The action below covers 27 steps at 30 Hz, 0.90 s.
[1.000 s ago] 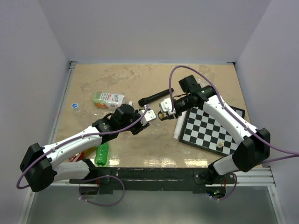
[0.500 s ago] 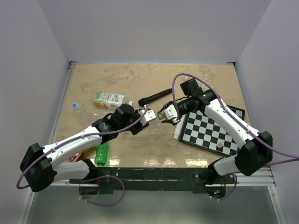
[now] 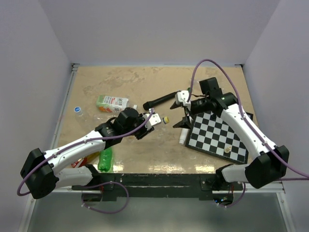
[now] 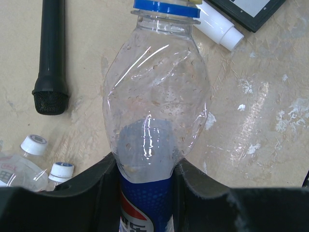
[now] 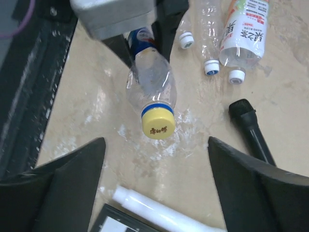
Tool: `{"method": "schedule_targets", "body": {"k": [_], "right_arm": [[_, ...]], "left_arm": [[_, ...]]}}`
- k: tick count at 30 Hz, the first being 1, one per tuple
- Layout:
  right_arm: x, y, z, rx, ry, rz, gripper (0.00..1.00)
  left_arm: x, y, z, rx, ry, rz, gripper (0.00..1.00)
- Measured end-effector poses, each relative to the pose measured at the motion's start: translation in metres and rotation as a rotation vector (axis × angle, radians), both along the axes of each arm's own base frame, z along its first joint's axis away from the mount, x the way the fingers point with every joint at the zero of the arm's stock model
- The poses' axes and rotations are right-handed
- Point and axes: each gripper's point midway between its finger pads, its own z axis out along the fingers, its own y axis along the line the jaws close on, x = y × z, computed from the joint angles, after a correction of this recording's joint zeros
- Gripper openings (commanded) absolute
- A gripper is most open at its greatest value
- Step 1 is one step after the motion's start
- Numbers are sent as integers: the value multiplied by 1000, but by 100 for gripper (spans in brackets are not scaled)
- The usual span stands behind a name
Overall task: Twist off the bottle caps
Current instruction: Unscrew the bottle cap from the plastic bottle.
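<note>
Right wrist shows crinkled bottle (image 5: 148,82) (yellow cap (image 5: 158,124) on).

Beige marbled desk (image 3: 125,87) carrying, at far left, a white-and-green labelled drink bottle (image 3: 112,103) lying flat, and near centre a black cylindrical microphone (image 3: 159,100) lying diagonally with its mesh head at the left end. At right, a black-framed black-and-white chessboard (image 3: 217,133) lies flat with one small pale chess piece (image 3: 227,150) near its near edge. A white cylindrical microphone (image 3: 184,133) lies just beside the board's left edge.
</note>
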Motion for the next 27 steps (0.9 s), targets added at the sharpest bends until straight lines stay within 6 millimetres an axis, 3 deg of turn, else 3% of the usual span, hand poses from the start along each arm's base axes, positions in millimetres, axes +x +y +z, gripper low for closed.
{"method": "schedule_targets", "body": {"k": [4, 11, 23, 27], "right_arm": [[-1, 3, 16, 80, 183, -139, 98], [-1, 13, 22, 148, 379, -243, 92], [3, 31, -10, 72, 546, -298, 65], [4, 31, -14, 62, 556, -314, 62]], "left_arm": [[0, 0, 0, 0, 0, 0, 0], [0, 0, 0, 0, 1, 0, 0], [0, 0, 0, 0, 0, 1, 0], [0, 0, 0, 0, 1, 1, 0]]}}
